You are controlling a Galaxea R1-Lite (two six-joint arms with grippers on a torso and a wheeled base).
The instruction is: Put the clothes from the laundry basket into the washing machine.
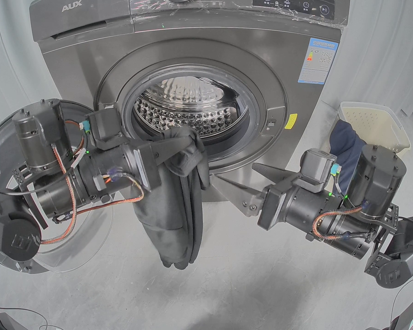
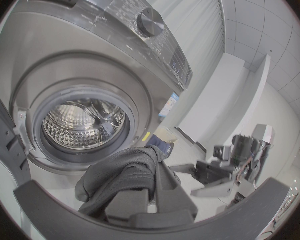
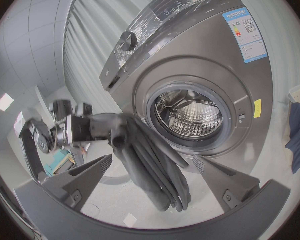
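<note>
Grips garment (image 1: pixel 179 207) in left claw (image 1: pixel 181 145), bunched at top, long axis hanging down, just before the drum (image 1: pixel 188 101) mouth; likely needs a push forward and slightly up; holds right claw (image 1: pixel 234 170) wide, empty, lower and beside; leaves blue cloth (image 1: pixel 346 143) in basket (image 1: pixel 376 115).
</note>
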